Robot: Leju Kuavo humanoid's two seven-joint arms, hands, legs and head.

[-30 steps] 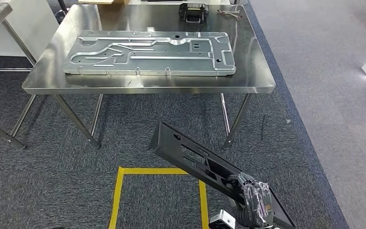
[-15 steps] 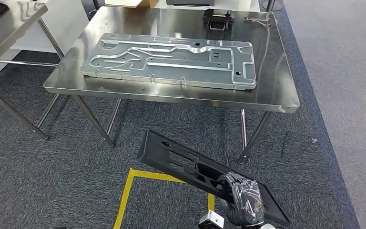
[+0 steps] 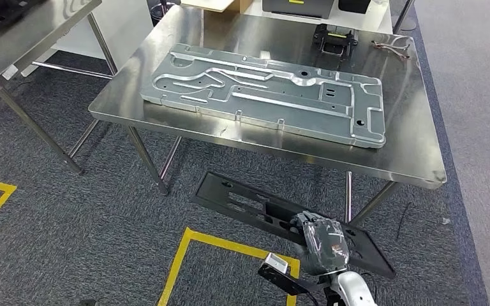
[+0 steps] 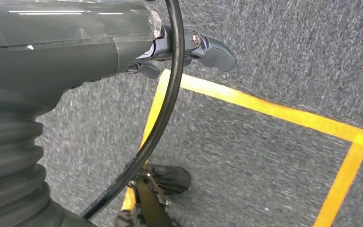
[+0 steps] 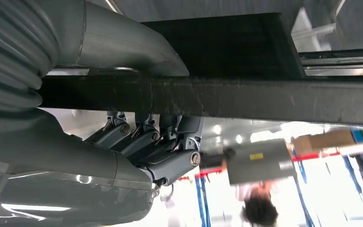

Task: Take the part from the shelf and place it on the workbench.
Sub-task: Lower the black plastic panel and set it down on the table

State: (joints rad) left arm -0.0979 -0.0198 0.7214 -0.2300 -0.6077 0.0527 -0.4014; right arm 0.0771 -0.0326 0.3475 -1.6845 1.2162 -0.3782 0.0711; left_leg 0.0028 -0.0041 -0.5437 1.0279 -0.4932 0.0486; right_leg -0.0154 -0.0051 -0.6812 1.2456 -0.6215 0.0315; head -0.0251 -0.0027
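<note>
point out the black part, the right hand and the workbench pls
black part [image 3: 242, 199]: head view, on its slotted far end.
right hand [image 3: 322, 239]: head view, on its wrapped back, gripping the part.
workbench [image 3: 415, 162]: head view, on bare steel top near its corner.

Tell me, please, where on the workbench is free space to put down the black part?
The silver plate fills the middle of the workbench. Bare steel remains along the near edge and the right side. The far edge is crowded by a black device and wires.

The right robot hand [image 5: 137, 109] grips the black part [image 5: 246, 94].
</note>
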